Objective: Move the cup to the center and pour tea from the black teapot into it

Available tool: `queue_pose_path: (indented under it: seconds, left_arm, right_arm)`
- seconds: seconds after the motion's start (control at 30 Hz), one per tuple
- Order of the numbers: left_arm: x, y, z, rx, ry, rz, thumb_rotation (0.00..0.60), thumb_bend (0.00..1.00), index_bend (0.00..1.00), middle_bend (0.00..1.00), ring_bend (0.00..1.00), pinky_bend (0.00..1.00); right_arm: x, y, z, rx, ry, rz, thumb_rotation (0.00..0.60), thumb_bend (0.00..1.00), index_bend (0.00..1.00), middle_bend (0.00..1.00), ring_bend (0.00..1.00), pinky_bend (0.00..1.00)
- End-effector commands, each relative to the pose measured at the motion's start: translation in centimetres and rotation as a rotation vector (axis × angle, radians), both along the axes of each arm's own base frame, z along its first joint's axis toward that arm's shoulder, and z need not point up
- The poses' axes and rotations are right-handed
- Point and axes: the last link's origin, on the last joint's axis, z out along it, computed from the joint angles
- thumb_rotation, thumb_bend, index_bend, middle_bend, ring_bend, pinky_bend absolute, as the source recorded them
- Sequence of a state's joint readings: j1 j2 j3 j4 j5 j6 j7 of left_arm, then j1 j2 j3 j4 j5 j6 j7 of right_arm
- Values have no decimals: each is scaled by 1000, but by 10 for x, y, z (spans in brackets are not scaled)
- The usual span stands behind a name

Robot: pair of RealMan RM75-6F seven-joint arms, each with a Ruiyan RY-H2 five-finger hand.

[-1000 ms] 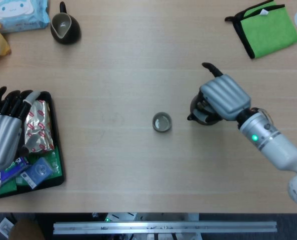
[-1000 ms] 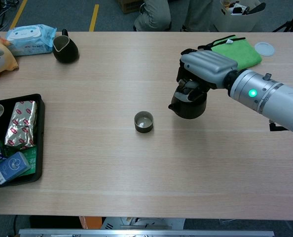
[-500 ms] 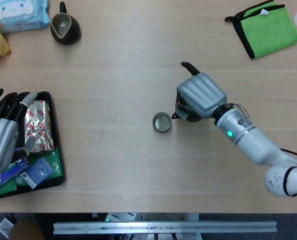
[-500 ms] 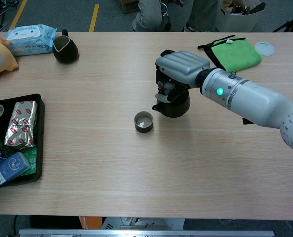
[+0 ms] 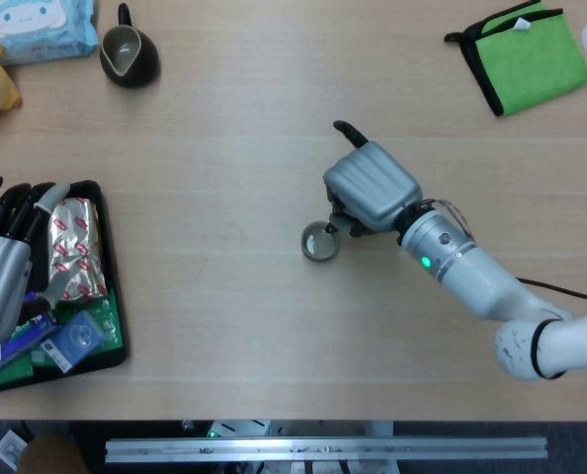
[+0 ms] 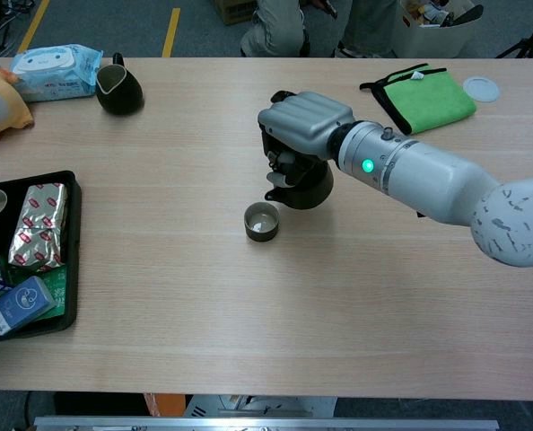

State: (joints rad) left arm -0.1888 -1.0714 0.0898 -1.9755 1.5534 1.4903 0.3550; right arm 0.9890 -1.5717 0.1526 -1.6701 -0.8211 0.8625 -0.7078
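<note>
Over the last second I've carried the black teapot (image 6: pixel 308 185) leftward across the desk (image 5: pixel 234 148) in my right hand (image 5: pixel 370 186), from well to the right of the cup (image 6: pixel 261 221) to just beside it. Its spout now hangs right at the cup's upper right rim, and the arm reaches further across. My left hand (image 5: pixel 1 269) has barely moved at the edge of the head view.
</note>
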Motion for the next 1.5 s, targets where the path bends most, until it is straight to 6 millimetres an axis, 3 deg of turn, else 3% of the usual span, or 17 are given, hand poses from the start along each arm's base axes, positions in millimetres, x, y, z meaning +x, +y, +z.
queue_pose_path:
  seconds: [0.03, 1.5]
  left_arm:
    - [0, -1, 1, 4, -7, -1, 600, 265, 98, 163, 134, 81]
    - [-1, -3, 0, 10, -31, -2, 600, 265, 98, 162, 135, 82]
  right_arm:
    - [2, 0, -3, 0, 22, 14, 560, 328, 1000, 959, 909, 25]
    - [14, -3, -9, -40, 184, 116, 566, 327, 1000, 961, 909, 40]
